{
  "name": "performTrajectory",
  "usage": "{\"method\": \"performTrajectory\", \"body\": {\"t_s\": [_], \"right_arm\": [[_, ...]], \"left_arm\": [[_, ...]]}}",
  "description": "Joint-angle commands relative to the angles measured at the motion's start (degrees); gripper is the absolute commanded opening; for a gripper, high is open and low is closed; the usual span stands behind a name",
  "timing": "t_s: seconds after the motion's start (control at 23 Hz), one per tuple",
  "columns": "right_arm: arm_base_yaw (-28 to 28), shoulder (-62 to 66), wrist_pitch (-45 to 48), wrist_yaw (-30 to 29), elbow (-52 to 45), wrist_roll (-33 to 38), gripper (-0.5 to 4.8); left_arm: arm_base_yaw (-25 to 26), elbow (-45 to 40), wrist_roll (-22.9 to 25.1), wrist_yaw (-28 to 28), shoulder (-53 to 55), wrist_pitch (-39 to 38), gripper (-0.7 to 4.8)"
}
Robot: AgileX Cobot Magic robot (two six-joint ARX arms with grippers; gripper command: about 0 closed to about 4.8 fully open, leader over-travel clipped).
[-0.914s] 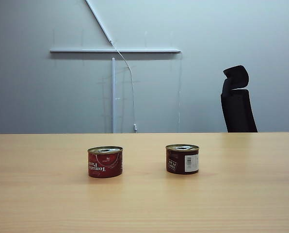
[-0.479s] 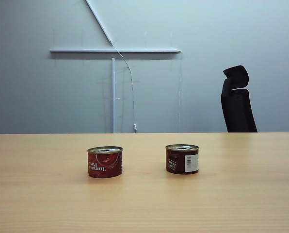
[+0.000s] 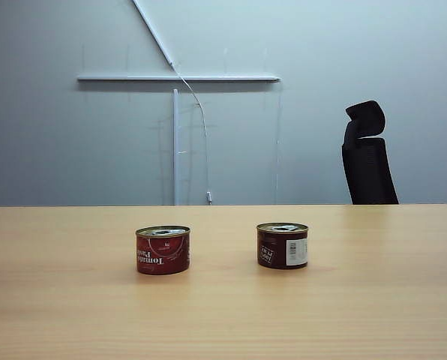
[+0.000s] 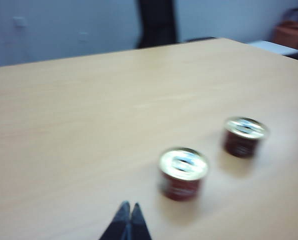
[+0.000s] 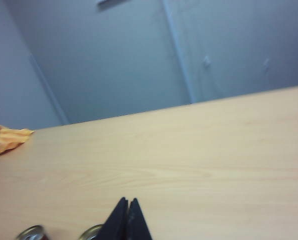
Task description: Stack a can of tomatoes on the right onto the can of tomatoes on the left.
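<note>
A pale wooden bench (image 3: 223, 315) is lying before a grey wall, a black chair (image 3: 367, 154) standing beyond its far right edge; the left can (image 3: 163, 250) and the right can (image 3: 282, 245) are sitting upright, apart, near the middle. Neither can is shifting since earlier — only a dark blur is appearing at the exterior view's left margin. The left gripper (image 4: 128, 209) and right gripper (image 5: 127, 205) are hovering above the bench short of the cans, fingers pressed together — nothing held.

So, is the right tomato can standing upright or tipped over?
Upright. The right can stands on its base on the table, lid facing up, apart from the left can.
</note>
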Motion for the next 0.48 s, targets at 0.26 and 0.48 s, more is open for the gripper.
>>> {"method": "performTrajectory", "body": {"t_s": [0.26,0.48], "right_arm": [[2.1,4.7,-8.2,0.5,6.3,-2.1,0.84],[8.0,21.9,-2.0,2.3,8.9,-10.0,4.79]], "left_arm": [[-5.5,0.1,0.0,0.2,7.5,0.3,-0.04],[-5.5,0.1,0.0,0.0,9.2,0.2,-0.04]]}}
